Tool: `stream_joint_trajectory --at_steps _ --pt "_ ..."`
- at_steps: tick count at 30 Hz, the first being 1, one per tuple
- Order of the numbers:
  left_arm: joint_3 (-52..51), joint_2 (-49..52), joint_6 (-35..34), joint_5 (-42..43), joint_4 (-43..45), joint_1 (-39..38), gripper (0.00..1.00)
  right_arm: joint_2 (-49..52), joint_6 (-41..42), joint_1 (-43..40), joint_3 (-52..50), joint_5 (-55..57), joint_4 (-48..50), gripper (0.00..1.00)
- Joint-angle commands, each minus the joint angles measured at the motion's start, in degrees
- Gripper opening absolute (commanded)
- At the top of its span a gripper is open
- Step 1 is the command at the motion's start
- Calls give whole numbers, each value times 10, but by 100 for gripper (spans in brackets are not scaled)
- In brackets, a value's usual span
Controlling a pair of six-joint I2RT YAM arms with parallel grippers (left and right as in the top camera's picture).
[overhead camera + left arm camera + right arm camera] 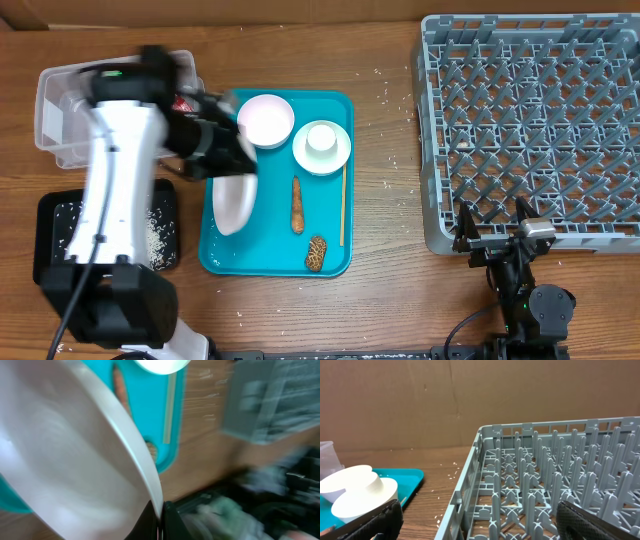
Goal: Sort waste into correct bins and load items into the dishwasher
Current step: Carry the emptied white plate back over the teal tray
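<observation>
Overhead view: the teal tray (270, 240) lies on the wooden table and serves as landmark.
Left gripper (160, 522): clamped tight on the rim of the large plate (233, 205).
Large plate: tilted steeply over the tray's left part; whether its low edge touches the tray cannot be told.
Right gripper (493, 216): jaws spread wide, holding nothing, well right of the tray.
Dish rack (530, 120): well right of the tray, just beyond the right gripper.
Bowl (266, 120): on the tray's far left corner.
Cup (322, 138): on a small plate (322, 160) in the tray's far right corner.
Long scrap (297, 205): on the tray's middle.
Lumpy scrap (317, 253): near the tray's near right corner.
Wooden stick (343, 205): along the tray's right edge.
Clear tub (55, 110): left of the tray, far side.
Black tray (55, 235): left of the tray, near side, with rice grains (158, 238) on it.
</observation>
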Motion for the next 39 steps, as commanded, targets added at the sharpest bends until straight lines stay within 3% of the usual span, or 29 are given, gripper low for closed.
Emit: stream_joint_trajectory --at_steps 1,9,16,27,39 --pt "-2 -14 -174 -254 43 -148 4 0 -2 -3 -6 5 2 100" --pt "-43 -7 -246 -310 108 -258 4 0 -2 -3 -6 5 2 100" --pt "-137 -7 -300 -333 156 -278 4 0 -2 -3 -6 5 2 100" --pt "-263 -7 -294 -342 295 -282 4 0 -2 -3 -6 5 2 100" --pt "-314 -5 -294 -367 371 -284 4 0 -2 -3 -6 5 3 100"
